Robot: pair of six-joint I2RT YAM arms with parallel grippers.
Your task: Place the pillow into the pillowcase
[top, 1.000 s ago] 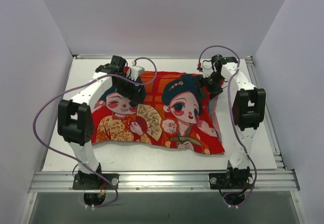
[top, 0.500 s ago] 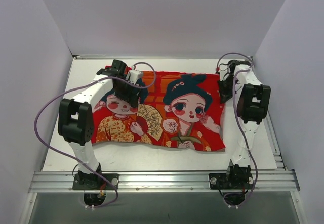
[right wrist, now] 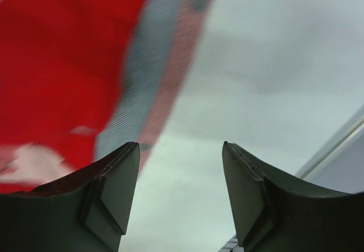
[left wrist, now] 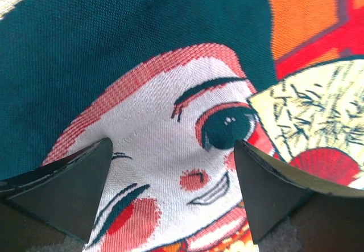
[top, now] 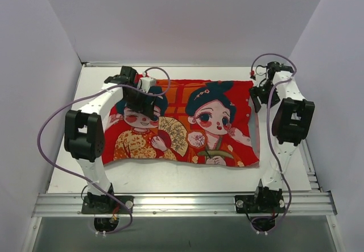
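Left hand (top: 145, 108): over the far-left part of the pillowcase (top: 181, 95), above the left child's face (top: 138, 117). In the left wrist view the fingers (left wrist: 68, 186) are spread wide, with the printed face, one eye and the smiling mouth in the gap. Nothing is pinched. Cannot tell whether the fingertips rest on the cloth or sit just above it.

Right hand (top: 256, 97): at the far-right corner of the pillowcase, just beside its right edge. The right wrist view is blurred. It shows the fingers (right wrist: 111, 189) apart and holding nothing. Red cloth with a grey and pink edge strip (right wrist: 165, 70) lies to the left of the gap, bare tabletop (right wrist: 267, 64) to the right. Contact with the cloth not discernible.

Pillowcase: lies flat on the tabletop (top: 170, 175), printed red side up, between the two arms. Its long axis runs left to right. Both children's heads point to the far side, their bodies to the near side. The fan (top: 173, 135) sits between the two figures, toward the near edge. The near edge is slightly wavy. A pale pinkish strip (top: 254, 129) shows along the right edge.
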